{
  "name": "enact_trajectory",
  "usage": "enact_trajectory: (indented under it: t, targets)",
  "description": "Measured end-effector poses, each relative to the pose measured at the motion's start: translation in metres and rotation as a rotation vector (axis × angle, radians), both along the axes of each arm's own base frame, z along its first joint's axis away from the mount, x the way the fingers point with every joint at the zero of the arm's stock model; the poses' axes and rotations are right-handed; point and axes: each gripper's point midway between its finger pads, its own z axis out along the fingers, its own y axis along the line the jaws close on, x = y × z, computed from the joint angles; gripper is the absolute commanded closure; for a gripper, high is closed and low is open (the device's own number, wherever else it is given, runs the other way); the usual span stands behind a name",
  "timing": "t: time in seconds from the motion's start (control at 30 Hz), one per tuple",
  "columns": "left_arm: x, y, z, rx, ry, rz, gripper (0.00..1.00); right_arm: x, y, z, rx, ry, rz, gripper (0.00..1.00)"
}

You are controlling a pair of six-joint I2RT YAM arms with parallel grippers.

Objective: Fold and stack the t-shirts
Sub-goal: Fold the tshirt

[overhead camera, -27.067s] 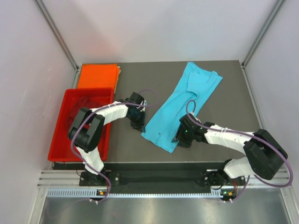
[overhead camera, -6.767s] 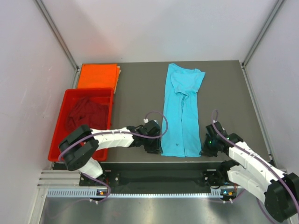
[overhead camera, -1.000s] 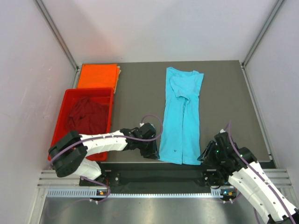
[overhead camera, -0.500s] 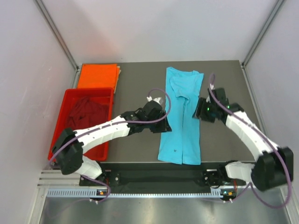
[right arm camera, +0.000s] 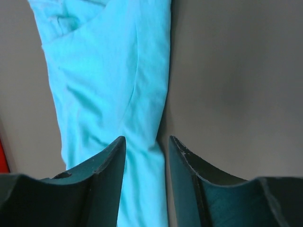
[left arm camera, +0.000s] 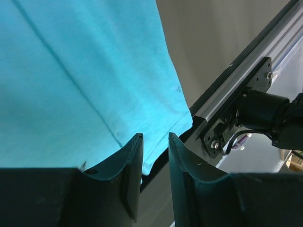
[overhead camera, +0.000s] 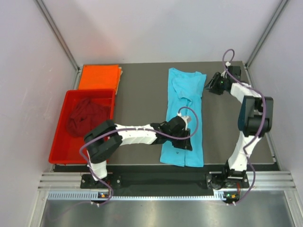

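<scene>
The turquoise t-shirt (overhead camera: pixel 183 109) lies as a long narrow strip down the middle of the table, collar end far. My left gripper (overhead camera: pixel 183 141) hovers open over its near half; in the left wrist view the left gripper (left arm camera: pixel 154 138) has a narrow empty gap above the shirt's near hem (left arm camera: pixel 156 118). My right gripper (overhead camera: pixel 209 88) is at the shirt's far right corner. The right wrist view shows this gripper (right arm camera: pixel 147 140) open over the turquoise shirt's right edge (right arm camera: pixel 156 109), gripping nothing. The orange t-shirt (overhead camera: pixel 98 77) lies folded at the far left. The maroon t-shirt (overhead camera: pixel 87 117) is crumpled in the tray.
A red plastic tray (overhead camera: pixel 59 137) sits at the left of the grey table (overhead camera: pixel 142 90). White walls close in on the left, right and back. The table's near edge and a metal rail (left arm camera: pixel 246 75) lie just beyond the shirt's hem.
Both grippers left the shirt's near hem a second ago. The right one swung away to the far right corner; the left one went to mid-table, then came back over the shirt's near half.
</scene>
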Motion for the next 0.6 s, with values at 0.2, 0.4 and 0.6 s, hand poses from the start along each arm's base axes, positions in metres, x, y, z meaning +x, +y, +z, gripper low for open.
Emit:
enact_trajectory:
  t: [0.2,0.4,0.6]
  targets:
    - [-0.009,-0.027,-0.022,-0.004,0.017,-0.068,0.67,0.074,0.001,-0.031,0.043,-0.044,0.034,0.53]
    - [-0.009,-0.037,-0.04,0.015,0.028,-0.083,0.68,0.125,0.0,-0.048,0.084,-0.085,0.049,0.53]
    - [-0.01,-0.038,-0.045,0.017,0.031,-0.084,0.68,0.155,-0.008,-0.05,0.133,-0.129,0.027,0.91]
